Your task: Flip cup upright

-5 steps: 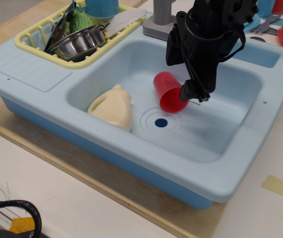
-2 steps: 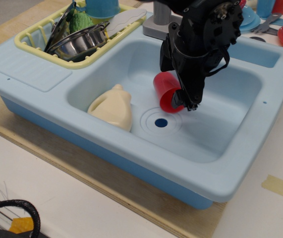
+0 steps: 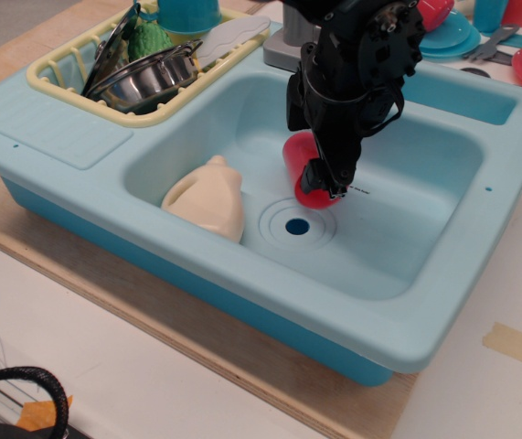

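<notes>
- Only view: gripper (image 3: 323,183) reaches down into the sink (image 3: 443,265), jaws closed on the cup (image 3: 299,157).
- Cup sits between the jaws, lying tilted above the drain (image 3: 297,226).
- Bottle (image 3: 207,196) lies left of the jaws, apart.

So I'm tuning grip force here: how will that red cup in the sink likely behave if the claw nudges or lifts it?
The red cup lies on its side with smooth round walls, so it would probably roll across the sink floor if nudged. It looks like thin plastic, likely light and fairly rigid. Its glossy surface may slip in the claw.
</notes>
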Robot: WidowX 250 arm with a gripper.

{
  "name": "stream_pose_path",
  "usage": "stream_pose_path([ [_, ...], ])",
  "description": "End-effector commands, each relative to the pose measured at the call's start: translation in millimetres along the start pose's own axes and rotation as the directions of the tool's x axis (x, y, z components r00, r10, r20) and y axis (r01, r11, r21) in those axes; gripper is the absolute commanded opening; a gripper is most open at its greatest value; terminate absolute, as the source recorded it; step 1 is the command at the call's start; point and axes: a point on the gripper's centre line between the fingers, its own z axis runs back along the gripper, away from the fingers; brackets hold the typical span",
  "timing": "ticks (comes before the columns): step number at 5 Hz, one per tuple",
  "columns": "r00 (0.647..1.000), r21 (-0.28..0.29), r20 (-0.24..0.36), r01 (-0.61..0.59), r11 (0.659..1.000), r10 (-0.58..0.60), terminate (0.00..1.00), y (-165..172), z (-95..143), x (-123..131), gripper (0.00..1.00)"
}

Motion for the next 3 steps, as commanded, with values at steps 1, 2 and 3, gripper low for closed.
stream_pose_path([
  [1, 0.999, 0.008, 0.029, -0.022, 1.0, 0.021, 0.0, 17.0, -0.7, 5.5, 0.0],
  [2, 0.998, -0.072, 0.04, -0.052, 0.996, 0.055, 0.0, 13.7, -1.8, 5.6, 0.0],
  [3, 0.994, -0.208, 0.056, -0.077, 0.975, 0.09, 0.0, 13.4, 12.4, 11.7, 0.0],
])
